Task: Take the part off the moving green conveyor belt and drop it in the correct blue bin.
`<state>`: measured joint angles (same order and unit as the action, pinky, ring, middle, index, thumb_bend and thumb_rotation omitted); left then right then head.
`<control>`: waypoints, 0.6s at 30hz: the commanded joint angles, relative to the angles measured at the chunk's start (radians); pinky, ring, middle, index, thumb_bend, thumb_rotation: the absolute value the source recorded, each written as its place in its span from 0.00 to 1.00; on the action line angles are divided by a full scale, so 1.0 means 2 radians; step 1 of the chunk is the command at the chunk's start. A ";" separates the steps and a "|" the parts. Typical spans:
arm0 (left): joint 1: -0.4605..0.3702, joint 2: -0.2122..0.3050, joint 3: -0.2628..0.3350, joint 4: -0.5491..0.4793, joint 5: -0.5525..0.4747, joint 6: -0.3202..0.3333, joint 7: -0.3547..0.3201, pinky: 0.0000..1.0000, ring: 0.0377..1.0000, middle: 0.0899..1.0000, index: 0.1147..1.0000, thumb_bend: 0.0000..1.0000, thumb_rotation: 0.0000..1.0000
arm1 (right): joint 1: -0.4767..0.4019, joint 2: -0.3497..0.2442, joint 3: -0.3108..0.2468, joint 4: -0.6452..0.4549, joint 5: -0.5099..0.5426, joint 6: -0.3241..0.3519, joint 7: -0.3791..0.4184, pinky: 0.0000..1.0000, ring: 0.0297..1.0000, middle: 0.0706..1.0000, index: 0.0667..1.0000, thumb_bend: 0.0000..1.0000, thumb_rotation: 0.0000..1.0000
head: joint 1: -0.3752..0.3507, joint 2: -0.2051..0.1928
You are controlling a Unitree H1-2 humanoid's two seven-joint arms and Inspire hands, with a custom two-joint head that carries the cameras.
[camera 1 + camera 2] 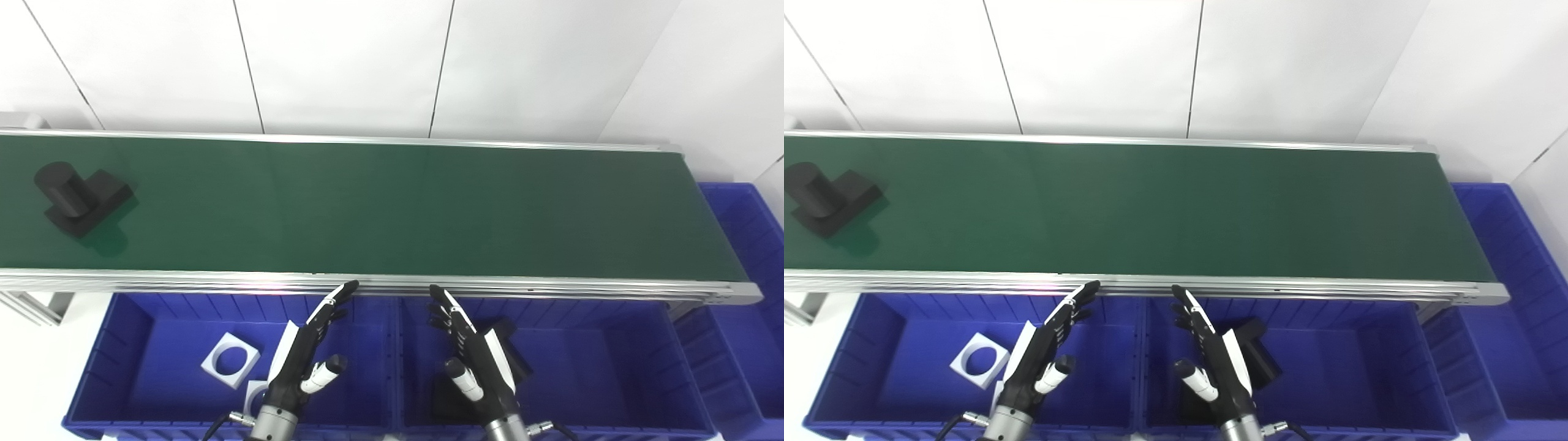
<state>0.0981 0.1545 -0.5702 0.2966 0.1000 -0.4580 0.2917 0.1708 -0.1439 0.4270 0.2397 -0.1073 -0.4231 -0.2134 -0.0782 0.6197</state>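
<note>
On belt, far left: black part, a flat plate with a cylinder standing on it. It sits well apart from both hands.
Part axis: cylinder stands upright on the plate, pointing up off the belt.
Left hand: over the left bin, fingers straight and spread, thumb out, holding nothing. Fingertips point up toward the near belt rail.
Right hand: over the middle bin, fingers straight and spread, thumb out, holding nothing.
Bearing: part lies up and far to the left of both hands. Left hand is the nearer one.
Left bin contents: white square parts, each with a round hole.
Middle bin contents: dark parts, partly hidden behind the right hand.
Judgement, bin: black part probably matches the middle bin.
Judgement, next move: wait for the part to come within reach, or reach left across the rail.
Risk: upright cylinder may slip under a grasp not squared to its axis.
</note>
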 commanded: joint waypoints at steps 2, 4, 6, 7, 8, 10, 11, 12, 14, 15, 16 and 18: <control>-0.004 -0.004 -0.003 -0.009 0.010 -0.006 0.008 0.85 0.91 0.91 0.87 1.00 1.00 | -0.003 0.001 -0.003 -0.012 -0.001 -0.023 0.002 0.85 0.90 0.94 0.94 0.98 1.00 | 0.009 -0.007; -0.004 -0.005 -0.004 -0.007 0.010 -0.006 0.010 0.85 0.91 0.91 0.87 1.00 1.00 | -0.003 0.000 -0.004 -0.011 -0.001 -0.023 0.002 0.84 0.90 0.94 0.94 0.98 1.00 | 0.018 -0.012; -0.006 -0.006 -0.007 -0.003 0.011 -0.006 0.011 0.84 0.90 0.90 0.87 1.00 1.00 | -0.003 -0.002 -0.004 -0.009 0.001 -0.023 0.002 0.84 0.90 0.94 0.94 0.97 1.00 | 0.028 -0.019; -0.007 -0.006 -0.008 -0.001 0.011 -0.006 0.011 0.85 0.90 0.90 0.87 1.00 1.00 | -0.004 -0.003 -0.005 -0.007 0.001 -0.023 0.003 0.84 0.90 0.94 0.93 0.97 1.00 | 0.028 -0.019; -0.008 -0.007 -0.010 0.002 0.011 -0.006 0.011 0.85 0.91 0.90 0.87 1.00 1.00 | -0.004 -0.004 -0.005 -0.005 0.003 -0.023 0.003 0.84 0.90 0.94 0.94 0.97 1.00 | 0.036 -0.026; -0.011 -0.009 -0.013 0.008 0.012 -0.006 0.015 0.85 0.90 0.90 0.87 1.00 1.00 | -0.005 -0.006 -0.006 0.000 0.001 -0.023 0.003 0.84 0.90 0.94 0.94 0.98 1.00 | 0.040 -0.029; -0.012 -0.011 -0.015 0.011 0.012 -0.006 0.017 0.85 0.90 0.90 0.87 1.00 1.00 | -0.006 -0.008 -0.006 0.002 0.001 -0.023 0.003 0.84 0.90 0.94 0.94 0.98 1.00 | 0.047 -0.033; -0.013 -0.012 -0.017 0.014 0.013 -0.006 0.020 0.84 0.90 0.89 0.86 1.00 1.00 | -0.006 -0.009 -0.007 0.003 0.000 -0.023 0.004 0.84 0.90 0.94 0.95 0.99 1.00 | 0.049 -0.034; -0.018 -0.014 -0.023 0.021 0.015 -0.006 0.028 0.84 0.89 0.89 0.86 1.00 1.00 | -0.006 -0.011 -0.008 0.006 0.003 -0.023 0.005 0.84 0.90 0.94 0.95 0.99 1.00 | 0.057 -0.039; -0.020 -0.015 -0.024 0.024 0.015 -0.006 0.030 0.84 0.89 0.89 0.86 1.00 1.00 | -0.007 -0.012 -0.008 0.008 0.005 -0.023 0.006 0.84 0.90 0.94 0.95 0.98 1.00 | 0.068 -0.040; -0.021 -0.015 -0.026 0.025 0.017 -0.006 0.033 0.84 0.89 0.88 0.86 1.00 1.00 | -0.007 -0.013 -0.009 0.009 0.007 -0.023 0.007 0.84 0.90 0.95 0.95 0.97 1.00 | 0.068 -0.040; -0.024 -0.016 -0.031 0.028 0.022 -0.006 0.043 0.83 0.88 0.88 0.85 1.00 1.00 | -0.007 -0.016 -0.011 0.012 0.011 -0.023 0.011 0.85 0.90 0.95 0.95 0.96 1.00 | 0.083 -0.042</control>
<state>0.0726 0.1247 -0.6280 0.3671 0.1225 -0.4578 0.3532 0.1677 -0.1737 0.4143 0.2786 -0.0961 -0.4231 -0.2062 0.0828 0.5354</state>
